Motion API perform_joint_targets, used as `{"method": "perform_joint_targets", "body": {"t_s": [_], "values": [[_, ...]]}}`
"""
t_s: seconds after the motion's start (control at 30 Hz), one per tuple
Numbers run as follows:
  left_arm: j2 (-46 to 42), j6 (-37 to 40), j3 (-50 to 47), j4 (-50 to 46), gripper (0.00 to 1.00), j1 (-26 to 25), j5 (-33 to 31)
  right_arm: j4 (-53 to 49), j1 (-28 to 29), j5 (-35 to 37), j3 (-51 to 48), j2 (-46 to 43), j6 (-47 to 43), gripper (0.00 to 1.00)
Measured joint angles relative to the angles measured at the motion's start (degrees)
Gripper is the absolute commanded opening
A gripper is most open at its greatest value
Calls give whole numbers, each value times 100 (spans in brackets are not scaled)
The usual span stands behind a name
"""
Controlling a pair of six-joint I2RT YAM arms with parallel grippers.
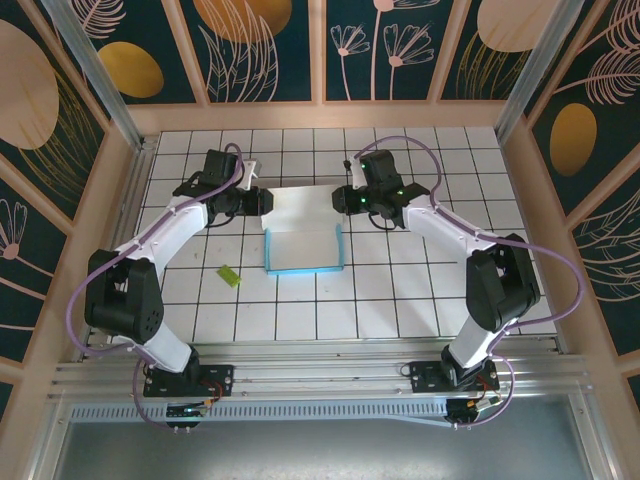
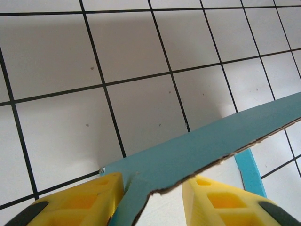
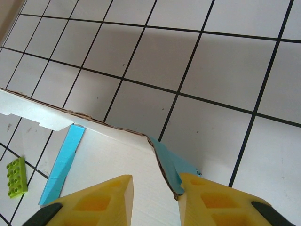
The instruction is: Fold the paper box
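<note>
The paper box (image 1: 303, 232) lies mid-table, white inside with turquoise side walls raised along its near half. My left gripper (image 1: 265, 201) stands at the far-left corner of the box and my right gripper (image 1: 340, 200) at the far-right corner. In the left wrist view the left gripper (image 2: 153, 200) is part shut, and a turquoise flap (image 2: 197, 150) runs between its yellow fingers (image 2: 80, 202), resting against the left one. The right gripper (image 3: 155, 197) is part shut too. It straddles the box's white panel (image 3: 113, 160), whose turquoise corner (image 3: 181, 167) touches the right finger.
A small yellow-green brick (image 1: 229, 276) lies on the white tiles left of the box, and appears as the brick (image 3: 16, 176) in the right wrist view. Wooden walls with patterned panels (image 1: 330, 110) close in the table on three sides.
</note>
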Motion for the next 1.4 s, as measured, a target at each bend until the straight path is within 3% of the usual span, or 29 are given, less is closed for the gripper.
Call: {"method": "perform_joint_targets", "body": {"t_s": [1.4], "values": [[-931,-575,-1482,883,42,2,308,505,457,350,-457,9,212,33]]}}
